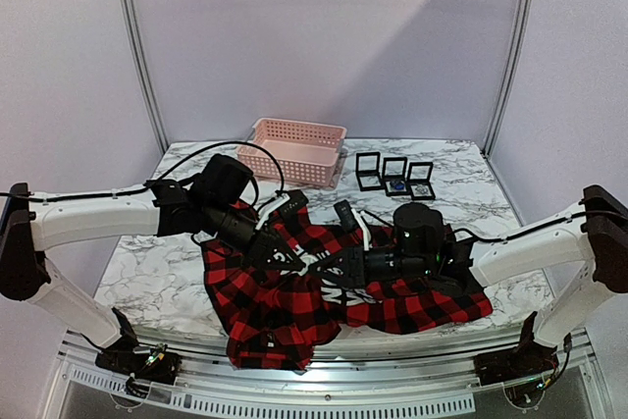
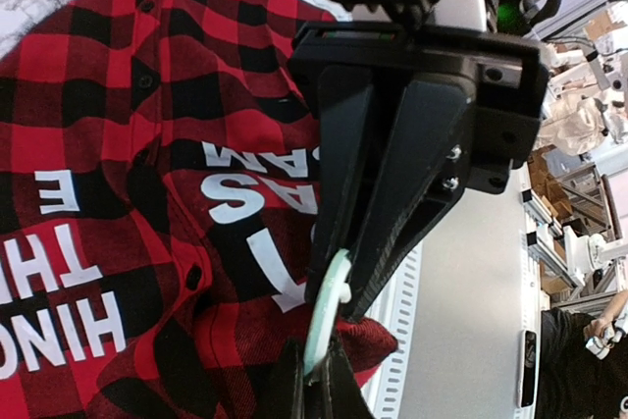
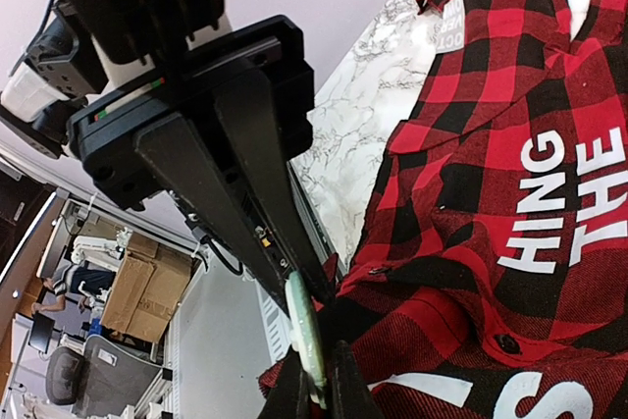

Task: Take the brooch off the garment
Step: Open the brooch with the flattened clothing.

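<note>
Left gripper (image 2: 312, 365) and right gripper (image 3: 319, 368) both pinching brooch (image 2: 330, 303), garment (image 2: 118, 144) underneath.

Garment (image 1: 285, 311): you have it spread on the table (image 1: 491, 183) near the middle, its near hem over the table's near edge.
Basket (image 1: 285, 166): behind the garment, a little to your left.
Boxes (image 1: 395, 176): three in a row, just right of the basket.
Left gripper (image 2: 312, 380): over the garment's left half.
Right gripper (image 3: 316, 385): over the right half, facing it.
Brooch (image 2: 329, 311): above the garment's near edge, between both grippers' fingertips.
</note>
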